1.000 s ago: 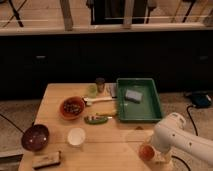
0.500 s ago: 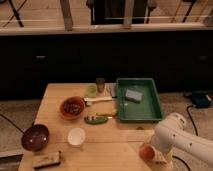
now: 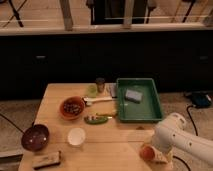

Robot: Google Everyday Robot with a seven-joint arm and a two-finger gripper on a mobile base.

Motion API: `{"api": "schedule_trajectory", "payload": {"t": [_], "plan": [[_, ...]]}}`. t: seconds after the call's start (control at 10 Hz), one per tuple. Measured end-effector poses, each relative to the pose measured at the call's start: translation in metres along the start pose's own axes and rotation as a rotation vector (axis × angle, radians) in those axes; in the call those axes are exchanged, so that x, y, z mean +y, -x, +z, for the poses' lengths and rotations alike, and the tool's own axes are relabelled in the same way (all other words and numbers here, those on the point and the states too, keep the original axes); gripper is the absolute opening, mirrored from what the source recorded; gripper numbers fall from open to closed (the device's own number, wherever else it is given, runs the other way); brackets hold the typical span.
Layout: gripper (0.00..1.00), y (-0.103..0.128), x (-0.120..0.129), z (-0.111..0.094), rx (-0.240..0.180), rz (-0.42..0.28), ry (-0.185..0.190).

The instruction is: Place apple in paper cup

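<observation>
The apple [image 3: 146, 152] is a small red-orange fruit low at the front right of the wooden table [image 3: 55, 97]. My gripper [image 3: 154, 155] is at the end of the white arm [image 3: 180, 137], right against the apple's right side, partly hidden by the arm. The paper cup [image 3: 76, 136] is small and white. It stands upright at the front left-middle of the table, well to the left of the apple and gripper.
An orange bowl with dark contents [image 3: 72, 107] sits behind the cup. A dark maroon bowl [image 3: 35, 137] is at the front left, with a brown block [image 3: 46, 160] below it. A green tray [image 3: 137, 100] holding a grey sponge lies at the back right. A green item [image 3: 97, 119] and utensils lie mid-table.
</observation>
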Motion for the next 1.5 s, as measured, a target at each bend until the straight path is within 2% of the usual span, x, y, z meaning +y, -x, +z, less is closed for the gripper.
{"api": "schedule_trajectory", "payload": {"t": [1.0, 1.5], "plan": [[0.80, -0.002, 0.002, 0.005, 0.018, -0.032, 0.013], [0.80, 0.012, -0.012, 0.000, 0.020, -0.060, 0.018]]}}
